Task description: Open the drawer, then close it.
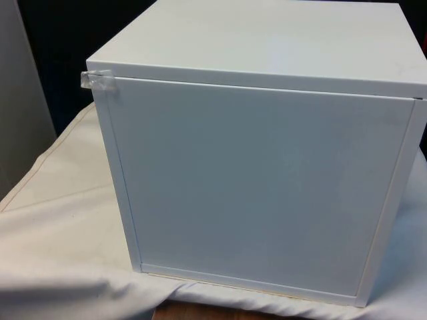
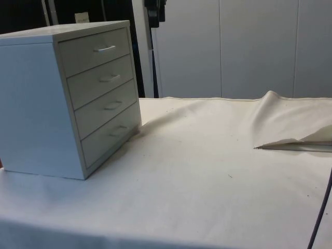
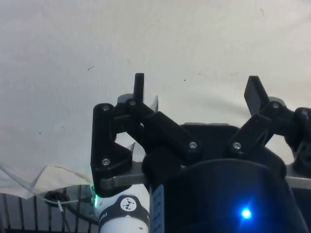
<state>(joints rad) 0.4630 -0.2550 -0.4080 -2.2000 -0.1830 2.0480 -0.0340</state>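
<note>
White chest of drawers [image 2: 67, 98] (all four drawers shut) sits on the tabletop [image 2: 207, 171]; end effector [image 3: 197, 92] spread wide above cloth.

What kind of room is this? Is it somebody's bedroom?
Probably not a bedroom; it looks like a robot test lab. A small white chest of drawers stands on a table under a white cloth, and a black gripper hangs open above the cloth.
</note>
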